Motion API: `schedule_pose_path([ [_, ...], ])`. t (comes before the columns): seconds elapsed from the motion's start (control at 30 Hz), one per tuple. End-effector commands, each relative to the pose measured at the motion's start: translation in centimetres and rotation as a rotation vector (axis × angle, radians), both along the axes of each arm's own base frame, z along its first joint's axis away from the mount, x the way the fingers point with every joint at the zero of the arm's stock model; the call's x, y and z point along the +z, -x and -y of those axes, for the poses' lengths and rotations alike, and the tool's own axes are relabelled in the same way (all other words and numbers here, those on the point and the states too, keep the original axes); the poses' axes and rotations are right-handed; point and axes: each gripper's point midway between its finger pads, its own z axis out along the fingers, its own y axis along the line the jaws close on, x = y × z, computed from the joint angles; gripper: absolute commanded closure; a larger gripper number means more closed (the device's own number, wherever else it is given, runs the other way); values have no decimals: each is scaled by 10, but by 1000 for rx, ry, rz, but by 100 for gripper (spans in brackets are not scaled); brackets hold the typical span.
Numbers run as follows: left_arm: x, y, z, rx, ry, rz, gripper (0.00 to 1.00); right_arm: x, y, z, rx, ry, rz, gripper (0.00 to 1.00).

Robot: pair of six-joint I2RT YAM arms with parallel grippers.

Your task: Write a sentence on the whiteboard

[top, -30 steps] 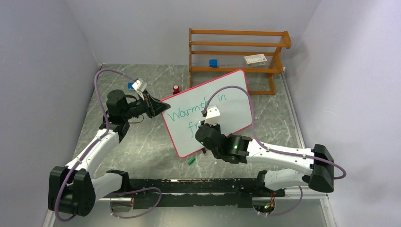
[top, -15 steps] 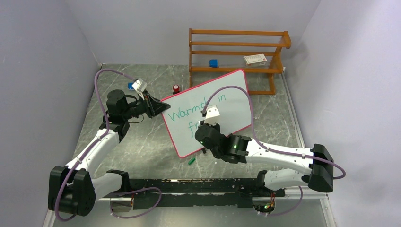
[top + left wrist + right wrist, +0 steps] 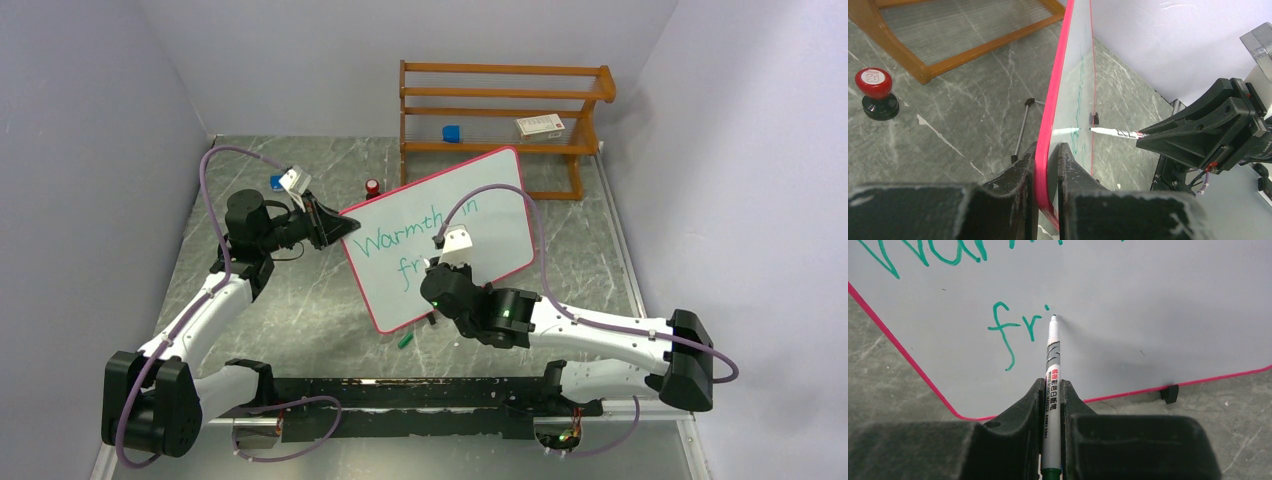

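Right gripper [image 3: 1050, 390] (holding marker [image 3: 1052, 365]) shifted rightward along whiteboard [image 3: 1158, 310].

Pale lavender walls [image 3: 90, 120] around a grey marbled tabletop [image 3: 300, 300], wooden rack [image 3: 500, 93] at the back (open shelves).

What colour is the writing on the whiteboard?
Teal green writing on the whiteboard; it shows best in the right wrist view.
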Motion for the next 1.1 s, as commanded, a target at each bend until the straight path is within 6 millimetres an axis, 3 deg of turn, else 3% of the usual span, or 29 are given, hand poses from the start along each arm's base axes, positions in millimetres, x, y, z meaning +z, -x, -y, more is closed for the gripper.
schedule_pose_path([
  [0.0, -41, 1, -4, 10, -103, -60, 95, -5, 0, 3, -12, -3, -11, 100],
  [1.07, -41, 1, -4, 6, -101, -60, 95, -3, -7, -5, -23, 6, 9, 100],
])
